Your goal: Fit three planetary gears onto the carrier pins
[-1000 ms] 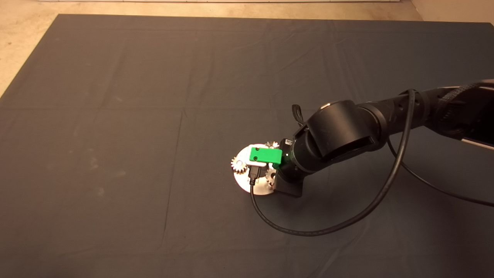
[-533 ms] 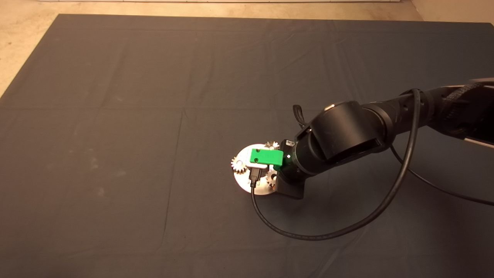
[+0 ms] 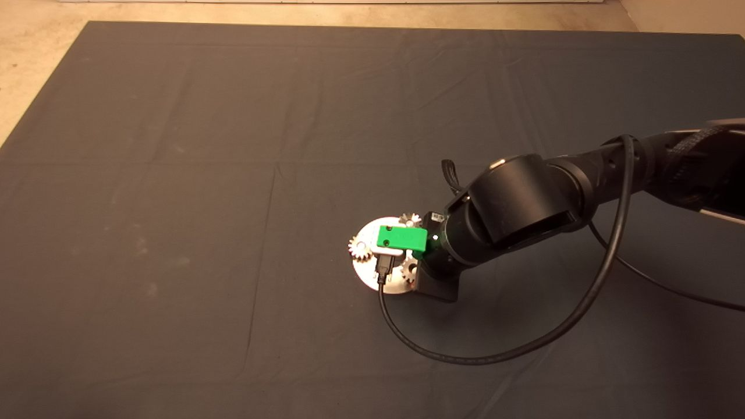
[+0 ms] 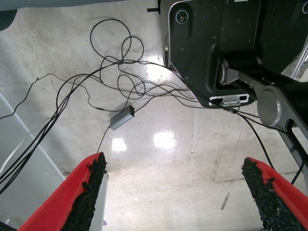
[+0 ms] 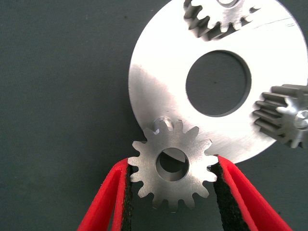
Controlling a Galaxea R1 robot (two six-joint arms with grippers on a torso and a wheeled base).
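While the right arm (image 3: 559,192) reaches in from the right edge over the dark mat (image 3: 174,174), its gripper (image 5: 171,192) sits above the near right edge of the white disc (image 5: 159,77), which lies a little right of the mat's middle. Its two red fingers (image 5: 103,202) are closed to about a gear's width, their black pads pressing on opposite sides of a silvery gear (image 5: 172,165), which lies flat between them. That gear overlaps the disc's rim, part over the disc and part over the mat. Just beyond its teeth a short pin (image 5: 159,123) stands up from the disc, not in the gear's centre hole; through that hole the disc's edge and the mat show.

Two more gears sit at the disc's rim: one (image 5: 219,17) at the far side and one (image 5: 284,115) at the left side, each overhanging the edge a little, the left one with a bright peg end in its middle. From above, the green gripper body (image 3: 400,237) hides the middle of the disc; the left gear (image 3: 359,248), the far gear (image 3: 412,219) and the held gear (image 3: 408,269) peek out around it. A black cable (image 3: 495,349) loops from the gripper across the mat.

The left gripper (image 4: 175,197) is off the tabletop, fingers spread wide and holding nothing, facing a pale floor (image 4: 159,159) with tangled cables (image 4: 120,77) and a dark machine base (image 4: 231,48).
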